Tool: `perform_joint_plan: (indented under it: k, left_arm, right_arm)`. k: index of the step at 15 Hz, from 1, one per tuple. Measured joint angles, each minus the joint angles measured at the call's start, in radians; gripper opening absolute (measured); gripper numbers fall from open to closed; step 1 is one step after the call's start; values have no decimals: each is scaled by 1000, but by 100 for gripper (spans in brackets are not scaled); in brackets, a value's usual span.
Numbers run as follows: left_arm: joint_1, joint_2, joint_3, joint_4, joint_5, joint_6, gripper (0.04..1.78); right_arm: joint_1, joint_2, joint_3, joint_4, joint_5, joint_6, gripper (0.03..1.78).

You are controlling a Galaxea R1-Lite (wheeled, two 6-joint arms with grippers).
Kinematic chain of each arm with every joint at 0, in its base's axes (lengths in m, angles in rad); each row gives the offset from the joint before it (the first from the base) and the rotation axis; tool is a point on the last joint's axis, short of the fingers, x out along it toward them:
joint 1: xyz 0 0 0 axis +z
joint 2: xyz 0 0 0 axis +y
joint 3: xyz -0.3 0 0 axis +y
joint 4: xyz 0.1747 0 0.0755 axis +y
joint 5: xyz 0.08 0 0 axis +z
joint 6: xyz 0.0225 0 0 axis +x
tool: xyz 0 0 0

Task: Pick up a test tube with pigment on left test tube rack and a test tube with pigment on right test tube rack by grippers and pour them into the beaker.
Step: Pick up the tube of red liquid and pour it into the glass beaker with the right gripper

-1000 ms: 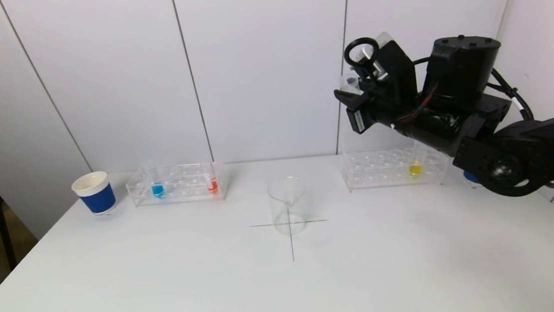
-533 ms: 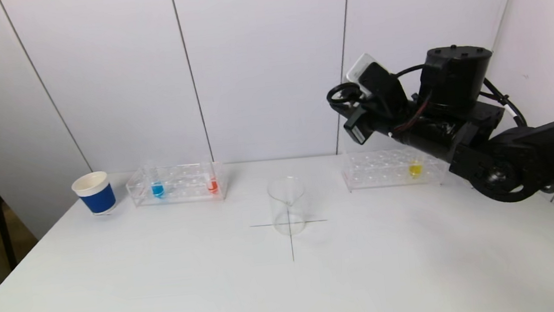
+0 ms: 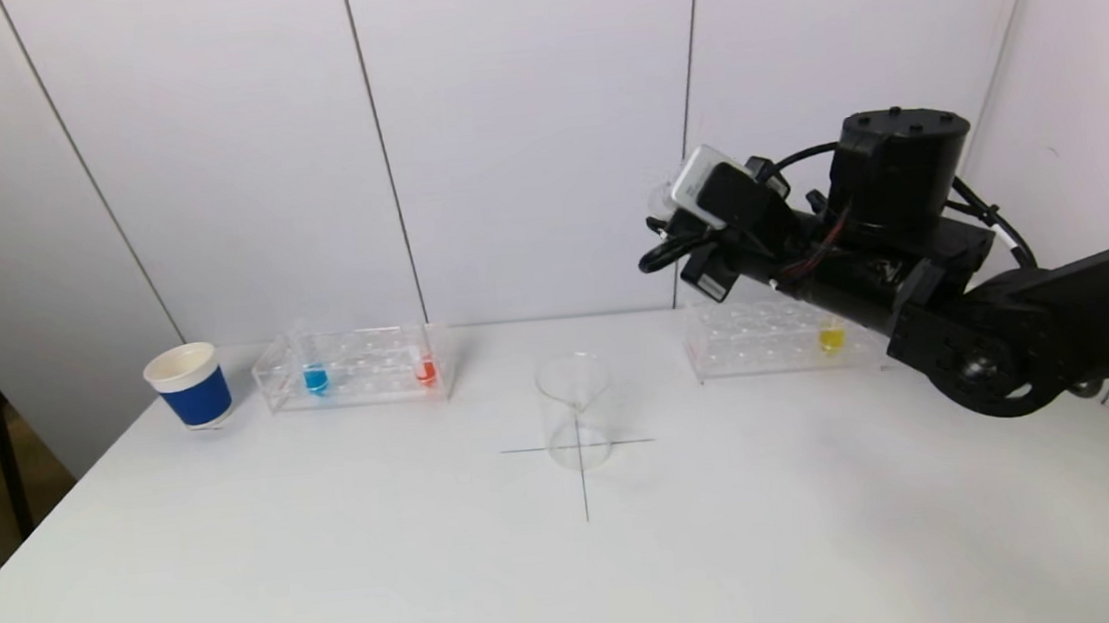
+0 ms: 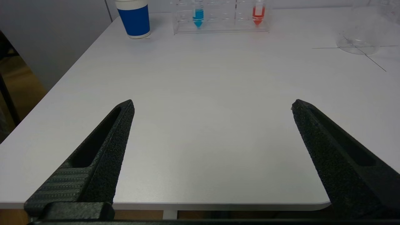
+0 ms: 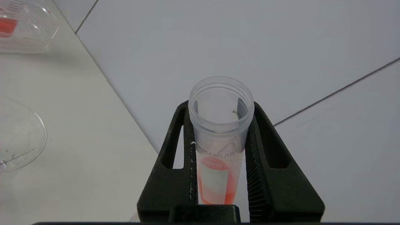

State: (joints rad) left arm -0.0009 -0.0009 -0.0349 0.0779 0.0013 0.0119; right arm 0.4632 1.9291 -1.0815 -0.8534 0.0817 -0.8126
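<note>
My right gripper [image 3: 664, 220] is shut on a clear test tube [image 5: 220, 137] with orange-red pigment at its bottom. It holds the tube in the air, tilted, above and to the right of the empty glass beaker [image 3: 575, 412], which stands on a cross mark at the table's middle. The left rack [image 3: 354, 369] holds a blue tube [image 3: 315, 378] and a red tube [image 3: 426, 368]. The right rack [image 3: 768, 338] holds a yellow tube [image 3: 831, 335]. My left gripper [image 4: 212, 104] is open and empty, well above the table's near edge, out of the head view.
A blue paper cup [image 3: 190, 386] with a white rim stands left of the left rack. The white wall rises right behind both racks. The right arm's body hangs over the right rack's right end.
My right gripper has moved down and left with the tube, from high above the right rack towards the beaker, and the wrist has rolled over.
</note>
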Motion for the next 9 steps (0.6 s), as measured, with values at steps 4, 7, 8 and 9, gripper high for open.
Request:
perform_joint_plan:
  k: [4, 7, 8, 9]
  left_arm:
    - [0, 0, 0, 0, 0, 0, 176]
    - [0, 0, 0, 0, 0, 0, 176]
    - [0, 0, 0, 0, 0, 0, 176]
    - [0, 0, 0, 0, 0, 0, 176]
  right_arm:
    - [11, 4, 7, -11, 23, -61, 49]
    - [12, 19, 16, -71, 23, -105, 49]
    - [13, 27, 21, -100, 23, -117, 49]
    - [13, 39, 25, -126, 23, -126, 49]
